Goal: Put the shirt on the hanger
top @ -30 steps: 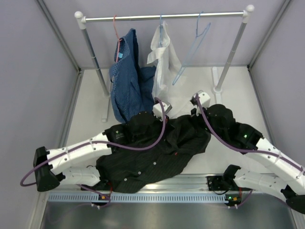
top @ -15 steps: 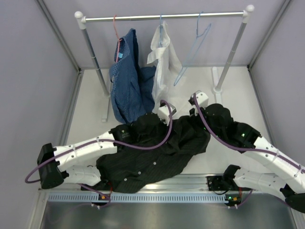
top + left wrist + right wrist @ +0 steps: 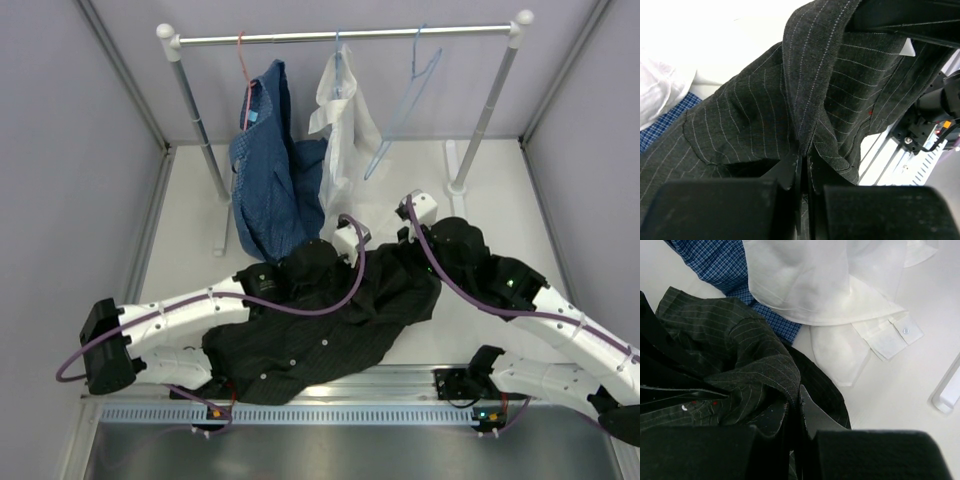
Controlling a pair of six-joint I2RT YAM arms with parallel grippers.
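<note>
1. Grey panel walls enclose a white tabletop (image 3: 480, 200) that carries a metal garment rail (image 3: 340, 36) at the rear.
2. A thin light-blue wire hanger (image 3: 405, 105) hangs by its hook from the right part of the rail. It is bare and well apart from the task garment.
3. A blue checked shirt (image 3: 265, 190) and a white shirt (image 3: 345, 120) hang on the same rail, to the left of that hanger.
4. The black pinstriped button-up shirt (image 3: 320, 330) lies crumpled on the near half of the tabletop, under and between both arms.
5. The left pincer (image 3: 803, 162) is clenched on a raised ridge of the black fabric.
6. The right pincer (image 3: 793, 407) is clenched on a second fold of the black fabric, just beside the cuff of the white shirt.
7. Both grips sit at the rear edge of the garment. This probably serves to lift and spread it toward the hanger.
8. Compared with a second ago, the left arm has moved slightly down and drawn its fabric fold along. The right arm and the hanger are unchanged.
</note>
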